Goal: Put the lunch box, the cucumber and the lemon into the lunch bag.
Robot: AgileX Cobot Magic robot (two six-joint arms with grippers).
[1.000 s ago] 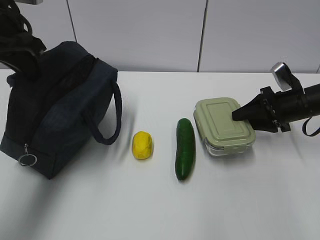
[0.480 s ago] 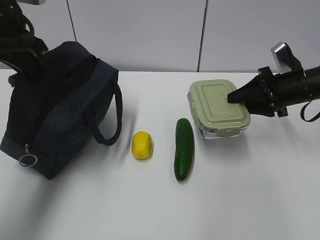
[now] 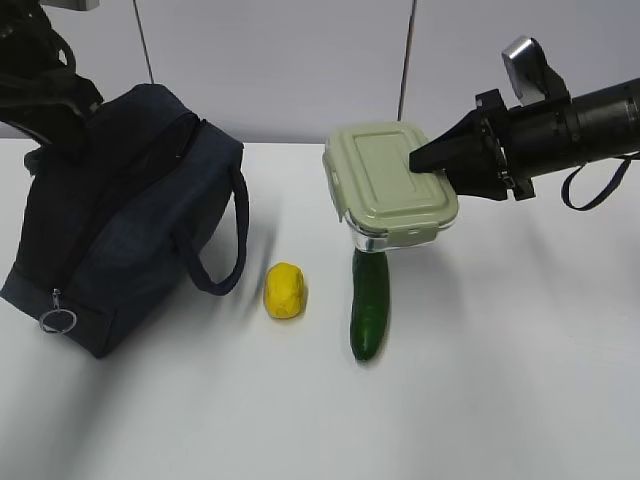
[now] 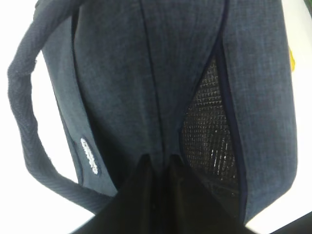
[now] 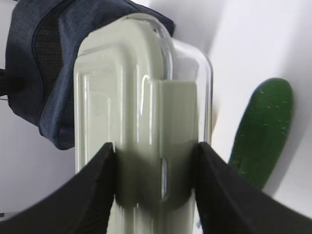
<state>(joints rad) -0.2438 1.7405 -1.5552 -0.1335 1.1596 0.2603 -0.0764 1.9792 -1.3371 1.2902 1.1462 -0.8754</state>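
- The right gripper [image 3: 425, 160] holds the lunch box [image 3: 390, 180] by the middle of one long side, one jaw on each side of the box. In the right wrist view its fingers [image 5: 97, 187] press on both sides of the green lid. I think this side grip lets the far long side of the box go first into the opening.
- The lunch box is in the air, above the table [image 3: 500, 380], and it reaches out in front of the right gripper toward the lunch bag [image 3: 120, 220]. Its long axis runs across the gripper's own line, and the lid is tilted toward the camera of the exterior view.
- The left gripper [image 4: 158, 168] is nearly shut on a fold of the bag's fabric, just in front of its wrist camera. Probably it holds the top up so the mouth stays open (the dark lining [image 4: 212, 131] shows through a gap beside the fingertips).
- The cucumber [image 3: 369, 300] lies on the table below the free side of the box, its long axis across the line of the right gripper.
- The lemon [image 3: 285, 290] lies beyond the cucumber, between it and the bag. Both are not yet packed.
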